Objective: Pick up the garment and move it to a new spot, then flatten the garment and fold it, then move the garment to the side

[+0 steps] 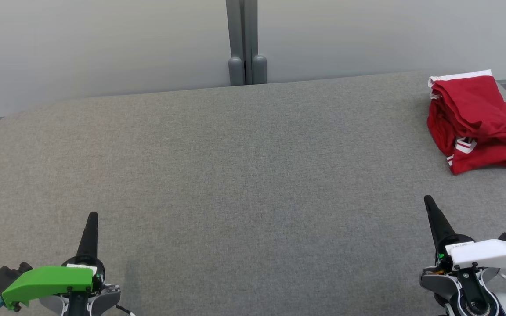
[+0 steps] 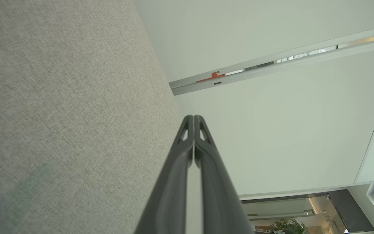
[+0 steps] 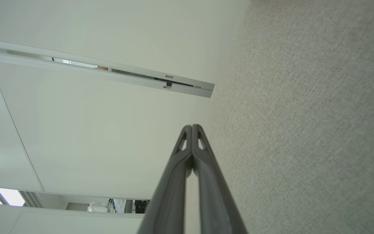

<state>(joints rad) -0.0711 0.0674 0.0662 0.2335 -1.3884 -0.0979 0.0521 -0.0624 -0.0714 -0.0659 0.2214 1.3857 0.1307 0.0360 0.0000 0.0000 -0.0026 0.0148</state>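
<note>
Two closed, empty hands, left hand (image 1: 92, 216) and right hand (image 1: 428, 201), at the table's (image 1: 235, 175) near edge; red jersey (image 1: 477, 118) bundled at far-right corner.

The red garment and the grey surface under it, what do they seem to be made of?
Red garment: looks like soft, matte knit cloth, going by its limp folds; white trim along one edge. Grey surface: probably woven upholstery fabric, matte, with a fine flecked weave.
</note>
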